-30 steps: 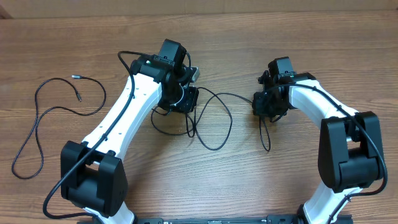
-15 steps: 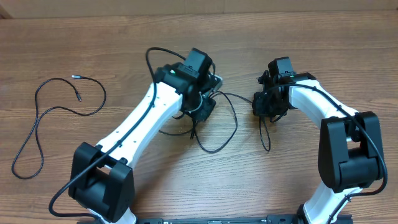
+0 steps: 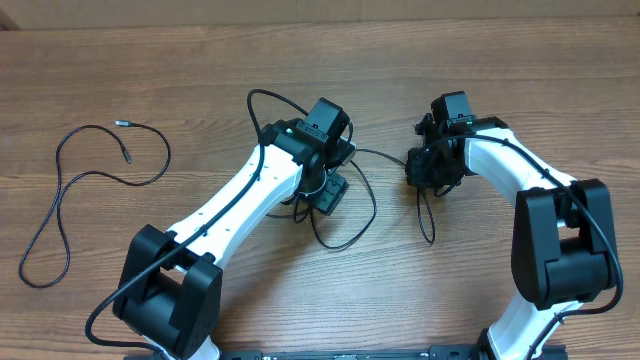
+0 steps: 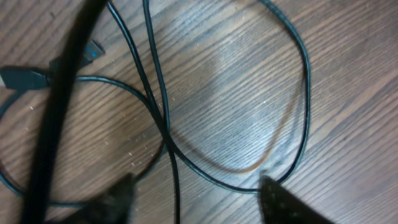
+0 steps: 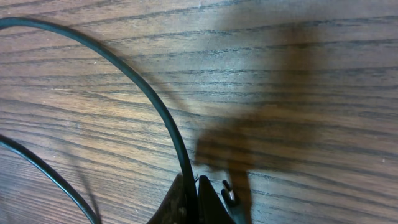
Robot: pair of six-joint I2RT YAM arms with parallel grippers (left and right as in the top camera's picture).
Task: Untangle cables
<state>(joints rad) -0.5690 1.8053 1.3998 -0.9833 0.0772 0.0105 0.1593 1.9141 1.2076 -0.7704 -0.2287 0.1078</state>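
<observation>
Black cables (image 4: pixel 166 132) cross centre-left in the left wrist frame, just above the left gripper (image 4: pixel 196 190) with wide, empty jaws, loop stretching upper right; right gripper (image 5: pixel 199 202) pinches one strand at frame bottom.

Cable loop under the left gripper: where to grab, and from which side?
Grip the loop on its single-strand outer arc, away from the crossing. Come straight down with the open left gripper straddling the strand. It lies flat, so probably only a top-down pinch fits. At the crossing you'd likely catch two strands.
</observation>
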